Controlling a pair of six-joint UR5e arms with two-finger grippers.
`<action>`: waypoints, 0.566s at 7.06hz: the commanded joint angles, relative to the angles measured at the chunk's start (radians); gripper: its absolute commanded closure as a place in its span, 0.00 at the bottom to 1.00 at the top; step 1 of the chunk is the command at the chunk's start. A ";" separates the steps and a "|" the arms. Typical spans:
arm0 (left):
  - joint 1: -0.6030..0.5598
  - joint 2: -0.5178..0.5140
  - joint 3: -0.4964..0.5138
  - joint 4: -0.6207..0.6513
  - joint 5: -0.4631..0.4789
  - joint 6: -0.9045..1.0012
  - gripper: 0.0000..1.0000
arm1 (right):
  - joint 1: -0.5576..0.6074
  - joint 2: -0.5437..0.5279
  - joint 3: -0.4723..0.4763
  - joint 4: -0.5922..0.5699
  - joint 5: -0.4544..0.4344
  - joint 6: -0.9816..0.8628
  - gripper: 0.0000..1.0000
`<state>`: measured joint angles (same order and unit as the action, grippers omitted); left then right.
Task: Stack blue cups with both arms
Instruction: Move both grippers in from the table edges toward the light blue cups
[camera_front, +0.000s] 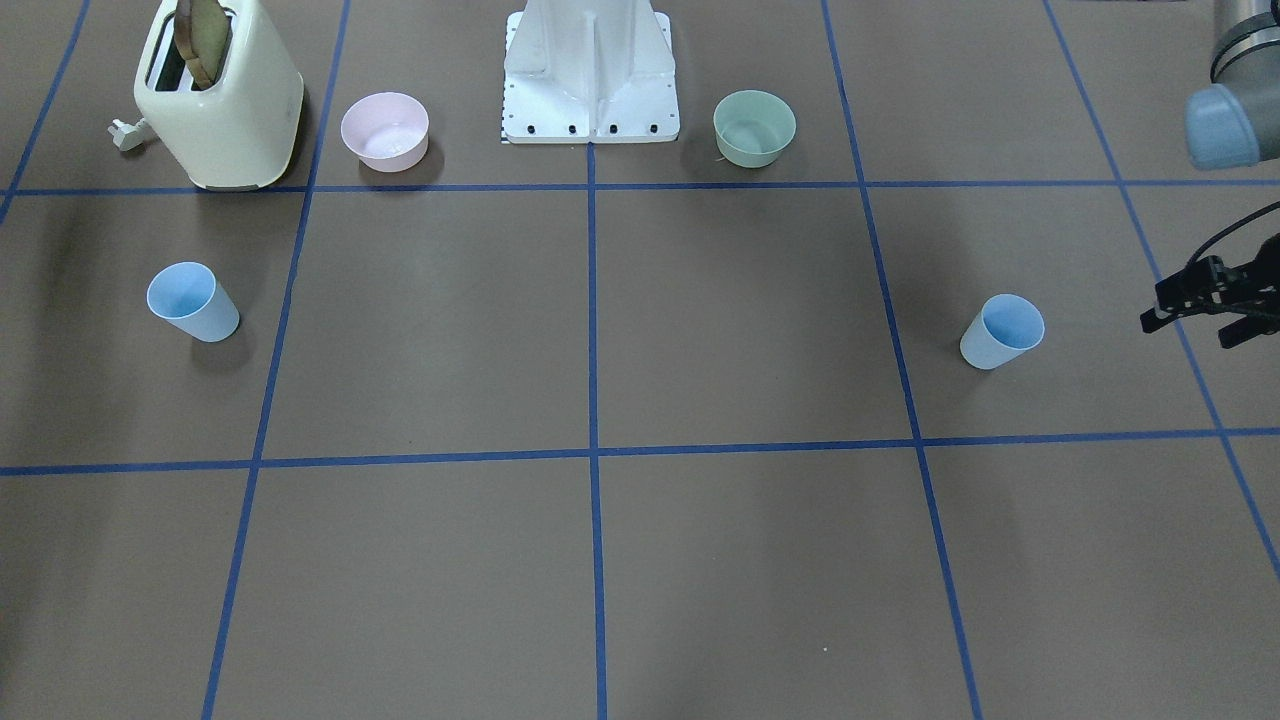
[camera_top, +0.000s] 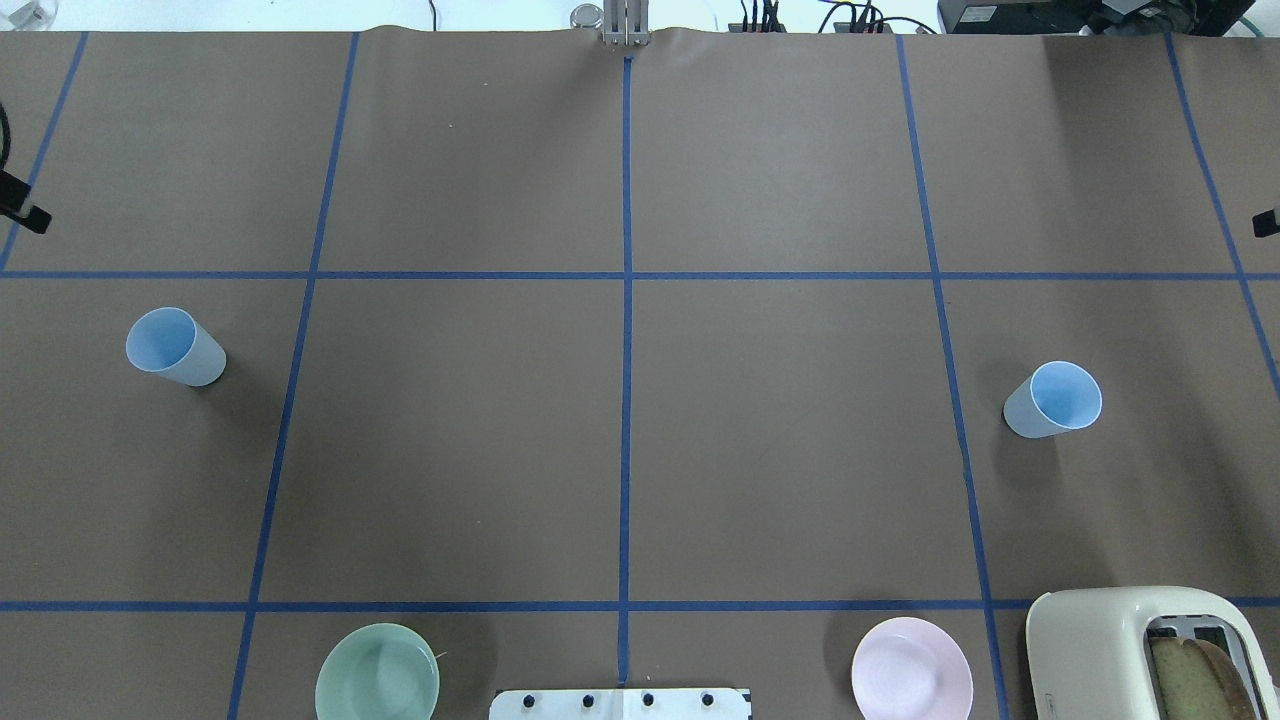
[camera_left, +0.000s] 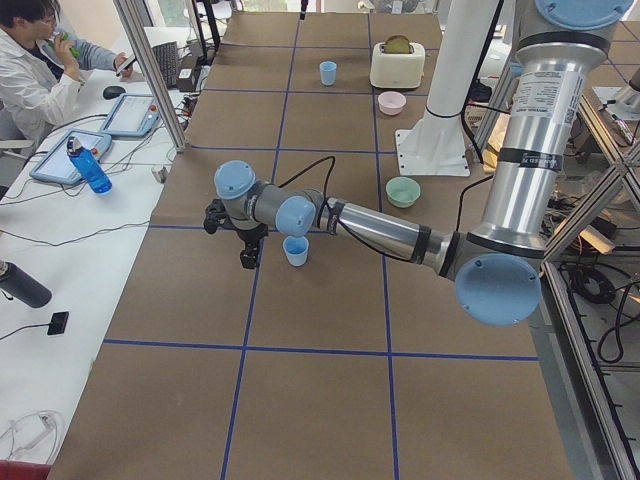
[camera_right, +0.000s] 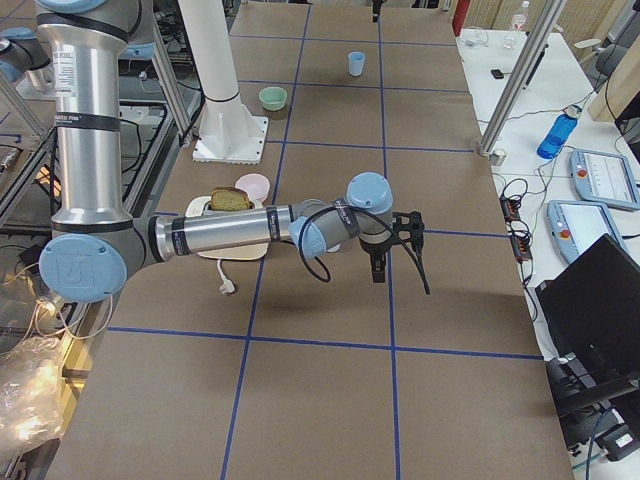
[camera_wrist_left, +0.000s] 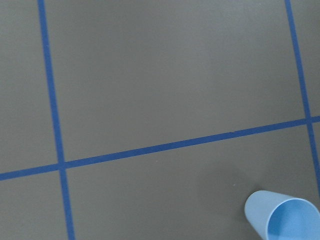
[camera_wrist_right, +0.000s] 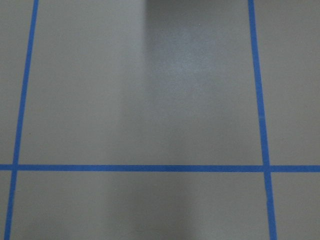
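Two pale-blue cups stand upright and far apart on the brown table. One cup (camera_front: 1002, 332) (camera_top: 175, 347) is on my left side. The other cup (camera_front: 193, 301) (camera_top: 1052, 400) is on my right side. My left gripper (camera_front: 1187, 333) hovers outboard of the left cup, with its fingers apart and nothing between them. The left wrist view shows that cup (camera_wrist_left: 282, 217) at its bottom right corner. Only a sliver of my right gripper (camera_top: 1267, 222) shows at the overhead view's right edge, beyond the right cup. That gripper is open. The right wrist view shows only bare table.
A cream toaster (camera_front: 220, 100) with a slice of bread, a pink bowl (camera_front: 385, 130), a pale-green bowl (camera_front: 754, 127) and the white pedestal (camera_front: 590, 70) line the robot's edge of the table. An operator (camera_left: 30, 70) sits at a side desk.
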<state>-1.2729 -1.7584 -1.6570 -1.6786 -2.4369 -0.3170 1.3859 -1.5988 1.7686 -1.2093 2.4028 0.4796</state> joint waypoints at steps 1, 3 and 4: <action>0.117 -0.016 0.006 -0.088 0.083 -0.146 0.03 | -0.065 -0.047 0.032 0.093 -0.042 0.000 0.00; 0.155 -0.009 0.014 -0.161 0.108 -0.198 0.03 | -0.119 -0.151 0.038 0.233 -0.050 0.004 0.01; 0.158 -0.004 0.011 -0.162 0.108 -0.198 0.03 | -0.152 -0.182 0.064 0.240 -0.057 0.004 0.01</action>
<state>-1.1257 -1.7679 -1.6451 -1.8269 -2.3338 -0.5052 1.2708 -1.7336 1.8100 -1.0021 2.3537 0.4827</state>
